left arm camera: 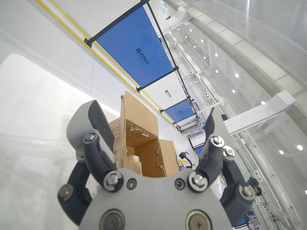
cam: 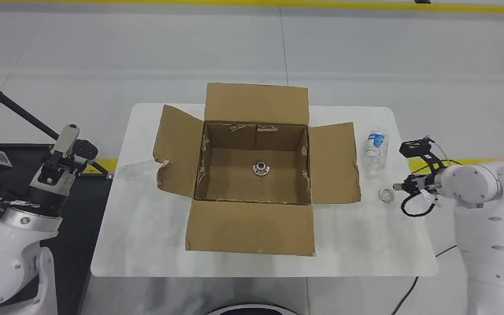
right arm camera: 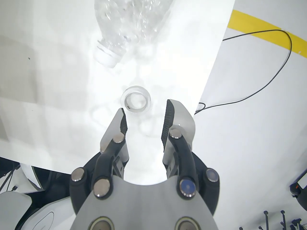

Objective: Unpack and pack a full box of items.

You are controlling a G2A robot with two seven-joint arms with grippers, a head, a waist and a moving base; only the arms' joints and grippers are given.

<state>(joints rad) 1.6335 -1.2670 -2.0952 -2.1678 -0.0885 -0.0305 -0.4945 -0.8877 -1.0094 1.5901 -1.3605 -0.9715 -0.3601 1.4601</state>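
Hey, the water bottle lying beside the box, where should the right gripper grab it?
Probably across its middle, from above: the bottle lies on its side, cap toward the right gripper, whose open jaws could straddle the round body.

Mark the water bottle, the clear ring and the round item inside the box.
water bottle [cam: 376, 143]: top view, its label.
clear ring [right arm camera: 148, 101]: right wrist view, its rim.
round item [cam: 261, 167]: top view, its centre.

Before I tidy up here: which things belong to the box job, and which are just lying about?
Job: cardboard box, round part inside it, water bottle, clear ring, open right claw beside the ring.
Lying about: black cable, yellow floor line.
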